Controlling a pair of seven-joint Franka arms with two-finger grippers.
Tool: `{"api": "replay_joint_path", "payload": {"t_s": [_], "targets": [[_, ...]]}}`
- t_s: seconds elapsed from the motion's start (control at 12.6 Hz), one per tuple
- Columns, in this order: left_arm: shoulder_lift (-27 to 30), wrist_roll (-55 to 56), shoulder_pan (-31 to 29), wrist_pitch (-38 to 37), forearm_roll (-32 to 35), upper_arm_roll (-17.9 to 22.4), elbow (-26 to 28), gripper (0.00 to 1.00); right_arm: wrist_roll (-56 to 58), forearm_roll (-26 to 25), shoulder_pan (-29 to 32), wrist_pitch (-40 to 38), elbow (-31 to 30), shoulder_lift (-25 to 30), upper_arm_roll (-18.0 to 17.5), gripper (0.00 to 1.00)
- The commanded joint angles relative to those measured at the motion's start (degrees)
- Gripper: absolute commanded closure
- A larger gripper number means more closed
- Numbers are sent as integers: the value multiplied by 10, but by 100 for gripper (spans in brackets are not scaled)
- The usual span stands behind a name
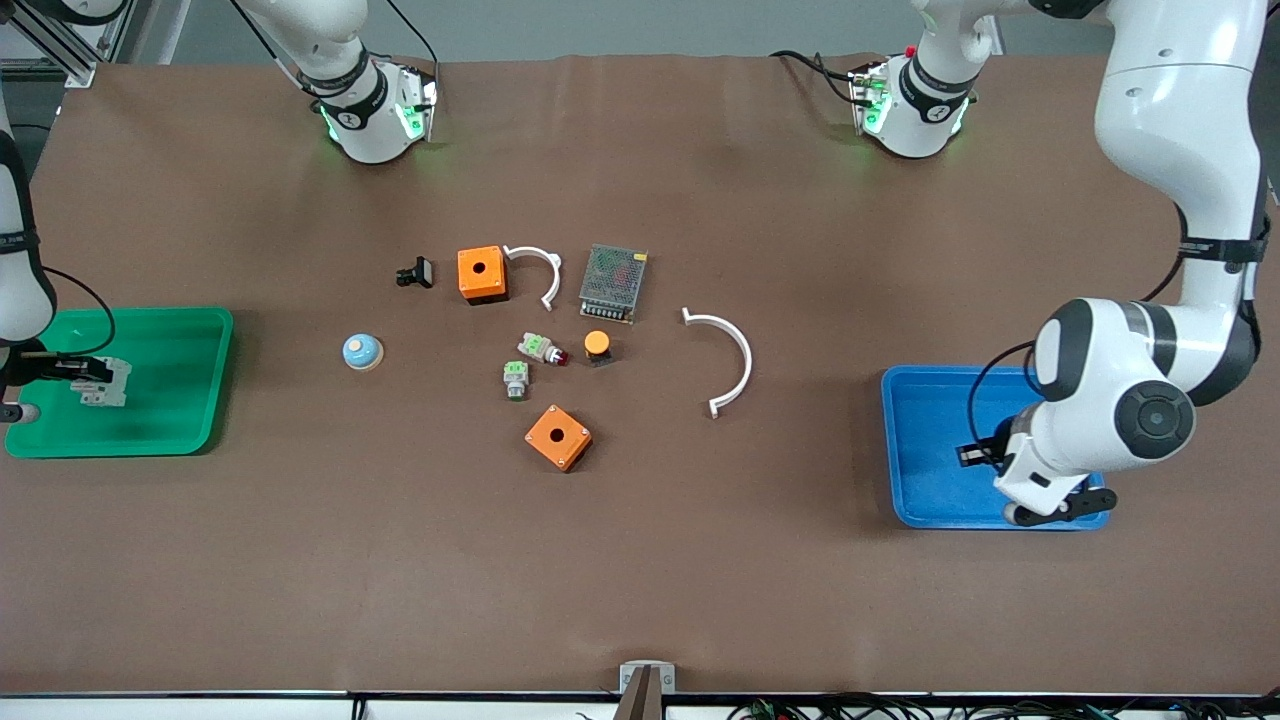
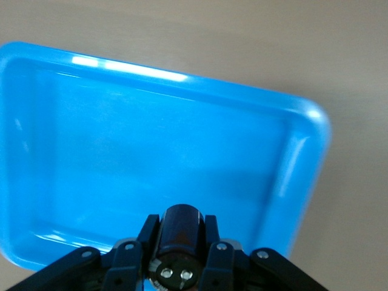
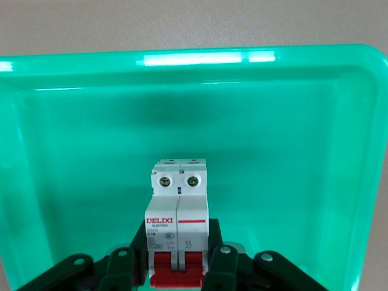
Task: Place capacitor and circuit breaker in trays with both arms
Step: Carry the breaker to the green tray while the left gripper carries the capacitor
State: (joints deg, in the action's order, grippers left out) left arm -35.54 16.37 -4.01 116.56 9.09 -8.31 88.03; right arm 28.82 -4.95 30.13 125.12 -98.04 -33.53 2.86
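My right gripper (image 3: 179,257) is shut on the circuit breaker (image 3: 179,209), a light-grey block with red toggles, over the green tray (image 3: 182,59). In the front view this gripper (image 1: 72,373) holds the breaker (image 1: 108,383) over the tray (image 1: 190,330) at the right arm's end of the table. My left gripper (image 2: 180,242) is shut on the capacitor (image 2: 180,229), a small black cylinder, over the blue tray (image 2: 182,82). In the front view this gripper (image 1: 975,452) is over the blue tray (image 1: 925,385); the capacitor is hidden there.
In the table's middle lie two orange boxes (image 1: 482,273) (image 1: 558,437), two white curved strips (image 1: 728,358) (image 1: 540,268), a metal mesh box (image 1: 613,283), a blue dome (image 1: 361,351), two grey parts with green tops (image 1: 516,379), an orange-capped button (image 1: 597,346) and a black clip (image 1: 416,272).
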Motion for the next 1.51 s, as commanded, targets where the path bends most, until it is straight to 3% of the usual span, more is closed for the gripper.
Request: {"api": "replay_joint_path", "payload": {"t_s": [0.0,0.4,0.48,0.56,0.64,0.72,1.11,1.35,1.43], "targets": [[7,-44,-22,48,21,-6,46,99,4,-9,19,11,14,-19,-14,83],[3,-120,-56,80,21,-7,73,99,13,-9,21,50,10,-37,-15,79],[-2,-144,-65,82,21,-7,73,99,13,-9,21,49,10,-36,-15,61],[-6,-173,-74,90,21,-7,73,99,13,-9,21,49,10,-34,-15,18],[-14,-199,-82,96,21,-7,72,98,13,-9,20,44,11,-29,-15,0],[-17,-211,-86,98,21,-8,72,98,20,-9,19,38,11,-15,-15,0],[-39,-233,-96,125,21,-7,72,95,14,-6,-18,-146,19,128,-22,1],[-45,-233,-95,132,19,-7,71,69,-98,3,-81,-274,17,218,-22,1],[-45,-233,-96,134,18,-7,72,60,-137,29,-102,-304,15,238,-22,1]]}}
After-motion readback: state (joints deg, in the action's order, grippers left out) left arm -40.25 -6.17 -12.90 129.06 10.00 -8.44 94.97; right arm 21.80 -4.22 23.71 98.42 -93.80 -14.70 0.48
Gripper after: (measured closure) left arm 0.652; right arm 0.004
